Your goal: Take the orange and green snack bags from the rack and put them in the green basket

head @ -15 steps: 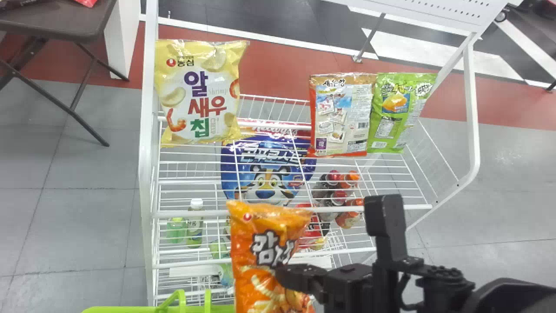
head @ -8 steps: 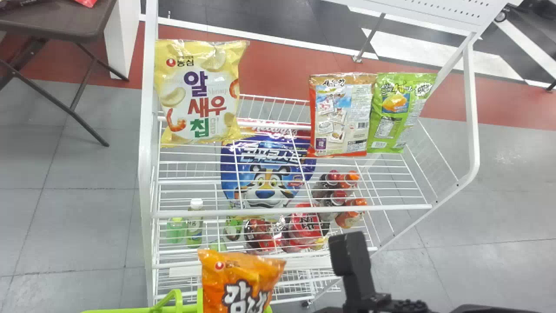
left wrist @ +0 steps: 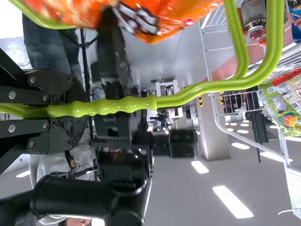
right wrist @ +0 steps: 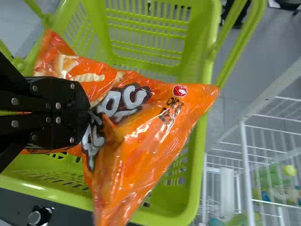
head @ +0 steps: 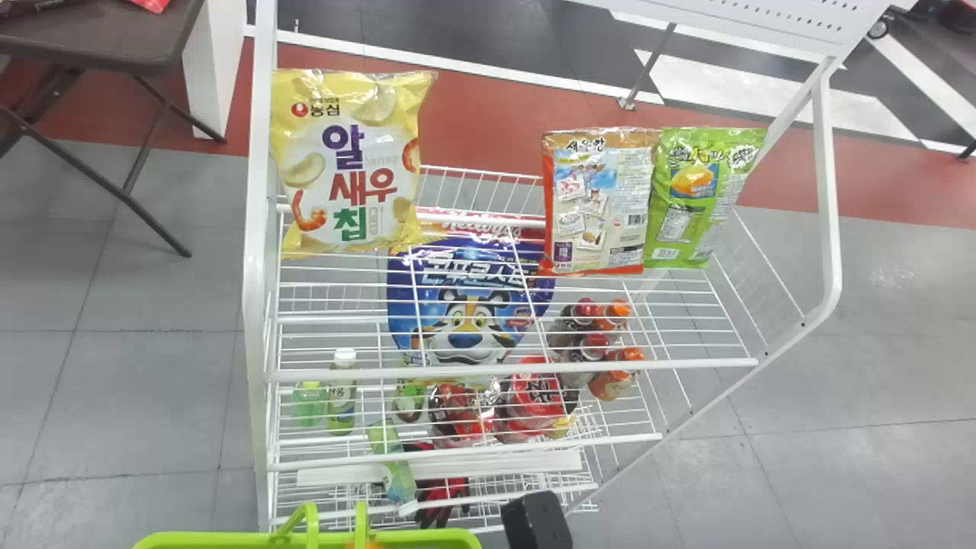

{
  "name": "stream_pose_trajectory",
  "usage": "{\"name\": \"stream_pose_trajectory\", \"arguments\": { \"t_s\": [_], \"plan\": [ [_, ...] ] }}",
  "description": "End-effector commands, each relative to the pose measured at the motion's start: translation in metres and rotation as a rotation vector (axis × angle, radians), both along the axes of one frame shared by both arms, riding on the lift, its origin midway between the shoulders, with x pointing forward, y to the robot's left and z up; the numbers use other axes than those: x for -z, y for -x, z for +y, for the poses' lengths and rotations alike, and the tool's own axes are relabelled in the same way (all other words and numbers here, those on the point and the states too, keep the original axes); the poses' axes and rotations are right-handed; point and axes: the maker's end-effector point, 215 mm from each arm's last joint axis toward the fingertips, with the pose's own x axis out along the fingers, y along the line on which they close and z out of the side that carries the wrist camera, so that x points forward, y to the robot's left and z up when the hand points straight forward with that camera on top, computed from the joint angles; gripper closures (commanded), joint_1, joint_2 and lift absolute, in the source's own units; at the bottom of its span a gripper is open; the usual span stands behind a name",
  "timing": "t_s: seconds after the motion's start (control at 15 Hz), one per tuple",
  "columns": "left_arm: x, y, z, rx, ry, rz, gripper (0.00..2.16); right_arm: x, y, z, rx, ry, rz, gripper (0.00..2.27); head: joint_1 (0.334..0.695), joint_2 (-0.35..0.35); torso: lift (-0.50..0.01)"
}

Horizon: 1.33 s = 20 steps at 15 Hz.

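In the head view, the green basket [head: 229,541] is sitting at the bottom edge, and the right gripper [head: 537,521] is standing just to the right of it. In the right wrist view, this right gripper [right wrist: 89,115] is holding the orange snack bag [right wrist: 141,136] over the basket's open mouth, its two fingers pinching a fold near the middle of the printed face. The bag's long axis is slanting diagonally across the basket, and the end bearing the round logo is pointing toward the basket's rack side, with the corner nearest the logo jutting out over the rim. Whether the bag is touching the basket, I cannot tell.

The left gripper [left wrist: 84,109] is clasping the basket's handle grip [left wrist: 110,106], its fingers closing on it from both sides.

The green snack bag [head: 701,198] is standing on the white rack [head: 465,372], well beyond the basket and off to its right. It is standing upright, its long axis running up and down with a slight lean, its top end tipping right. Beside it, on the side nearer the basket, a red-edged snack bag [head: 598,202] is standing. Straight beyond the basket, a yellow snack bag [head: 347,164] is standing, and a blue cereal bag [head: 457,305] is resting beneath the rack's upper wires.
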Motion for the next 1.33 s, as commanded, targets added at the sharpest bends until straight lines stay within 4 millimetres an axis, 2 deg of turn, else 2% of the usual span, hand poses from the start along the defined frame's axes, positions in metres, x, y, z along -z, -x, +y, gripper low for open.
{"name": "stream_pose_trajectory", "arguments": {
  "t_s": [0.0, 0.07, 0.13, 0.2, 0.53, 0.67, 0.87, 0.93, 1.07, 1.2, 1.27],
  "plan": [
    [-0.001, 0.000, 0.001, 0.001, -0.002, -0.004, 2.15, 0.009, 0.003, 0.002, -0.004, -0.005, 0.032, 2.09, 0.695, -0.350, 0.000],
    [-0.001, 0.000, 0.001, 0.001, -0.002, -0.005, 2.15, 0.013, 0.005, 0.005, 0.000, -0.026, 0.052, 1.51, 0.695, -0.350, 0.000],
    [-0.001, 0.000, 0.001, 0.003, -0.001, -0.005, 2.15, 0.016, 0.001, 0.004, 0.003, -0.025, 0.053, 0.70, 0.695, -0.350, 0.000],
    [-0.002, 0.000, 0.000, 0.003, 0.001, -0.005, 2.15, 0.016, 0.000, 0.004, 0.003, -0.029, 0.055, 0.00, 0.695, -0.350, 0.000],
    [-0.002, 0.000, -0.002, 0.003, 0.001, -0.009, 2.15, -0.017, -0.039, -0.014, 0.035, -0.028, -0.067, 0.05, 0.695, -0.350, 0.000],
    [-0.001, 0.000, -0.002, 0.004, -0.004, -0.009, 2.15, -0.037, -0.051, -0.010, 0.036, -0.086, -0.108, 0.05, 0.695, -0.350, 0.000],
    [0.000, 0.000, -0.002, 0.004, -0.008, -0.011, 2.15, -0.066, -0.063, -0.015, 0.037, -0.082, -0.190, 0.05, 0.695, -0.350, 0.000],
    [0.001, 0.001, -0.002, 0.004, -0.011, -0.008, 2.15, -0.081, -0.072, -0.020, 0.046, -0.084, -0.232, 0.05, 0.695, -0.350, 0.000],
    [0.000, 0.000, -0.002, 0.004, -0.009, -0.011, 2.15, -0.104, -0.087, -0.038, 0.074, -0.078, -0.299, 0.05, 0.695, -0.350, 0.000],
    [0.000, 0.001, -0.003, 0.008, -0.007, -0.011, 2.15, -0.112, -0.107, -0.064, 0.120, -0.054, -0.340, 0.05, 0.695, -0.350, 0.000],
    [0.000, 0.002, -0.003, 0.009, -0.006, -0.008, 2.15, -0.106, -0.112, -0.079, 0.145, -0.034, -0.336, 0.05, 0.695, -0.350, 0.000]
  ]
}}
